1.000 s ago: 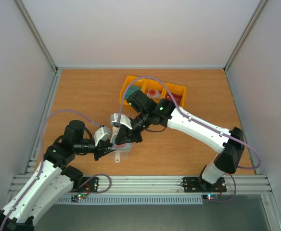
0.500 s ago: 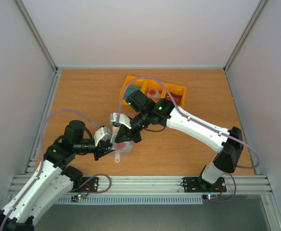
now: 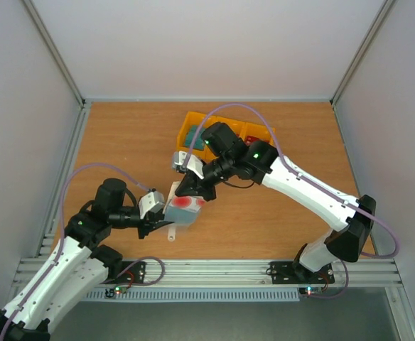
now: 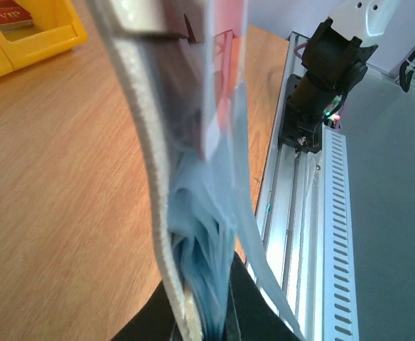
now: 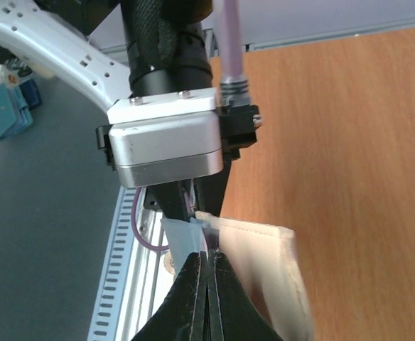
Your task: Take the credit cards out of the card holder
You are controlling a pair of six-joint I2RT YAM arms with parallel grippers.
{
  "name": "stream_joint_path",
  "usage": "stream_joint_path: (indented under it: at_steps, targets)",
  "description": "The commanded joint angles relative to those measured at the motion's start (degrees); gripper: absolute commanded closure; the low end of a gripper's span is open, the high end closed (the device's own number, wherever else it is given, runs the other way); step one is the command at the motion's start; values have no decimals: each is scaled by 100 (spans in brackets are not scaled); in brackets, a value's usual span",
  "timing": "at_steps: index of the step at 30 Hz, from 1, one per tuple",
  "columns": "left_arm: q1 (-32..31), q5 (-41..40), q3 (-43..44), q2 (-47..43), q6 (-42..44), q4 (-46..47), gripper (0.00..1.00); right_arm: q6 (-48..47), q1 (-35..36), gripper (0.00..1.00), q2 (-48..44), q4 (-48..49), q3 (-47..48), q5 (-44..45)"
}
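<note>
Since a second ago, the right arm has been swung up and away from the near edge, and its hand has been brought fully together. The card holder [image 3: 178,215] is now seen raised on edge rather than lying low.

Nearest the bases, the left hand [image 3: 158,219] is clamped on the lower edge of the holder. The cream cover and the grey-blue sleeves are pinched together there, presumably so that the pouch is anchored while a card is drawn out. The holder is thus kept well above the worktop [image 3: 122,142], with its open side turned up toward the other arm.

Just beyond, the right hand [image 3: 193,189] is closed tight on something thin at the holder's top. This is judged to be the pinkish red-and-white card [image 3: 187,202], whose colour shows through the sleeve. The card is not yet free.

Farther back, the yellow tray [image 3: 192,122] is largely hidden by the right arm. A dark red card [image 4: 5,13] is seen lying in one compartment, which suggests the tray is where removed cards are put.
</note>
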Motion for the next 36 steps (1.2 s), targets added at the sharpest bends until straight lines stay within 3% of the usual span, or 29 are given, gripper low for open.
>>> stream_joint_path:
  at_steps: [1,7,14,22,27,31,36]
  targets:
    - [-41,34,74,-45,228,75,100,227,-111,99,-252,210,132,216]
    - [-42,-232,65,58,-409,476,100,602,-263,99,-423,433,125,188]
    - [-41,-715,-111,165,-2520,1116,100,1361,-689,99,-573,1044,-109,162]
    - [66,-1953,-33,209,-2943,787,100,2137,-1574,99,-599,1928,-274,247]
    - [196,-2637,25,120,-2805,575,100,1312,-2276,99,-6,1181,444,361]
    - [278,-2700,-19,59,-2764,622,100,603,-2702,99,801,619,1018,996]
    - [355,-2693,-43,30,-2735,651,100,-454,-2742,99,1691,526,1692,2326]
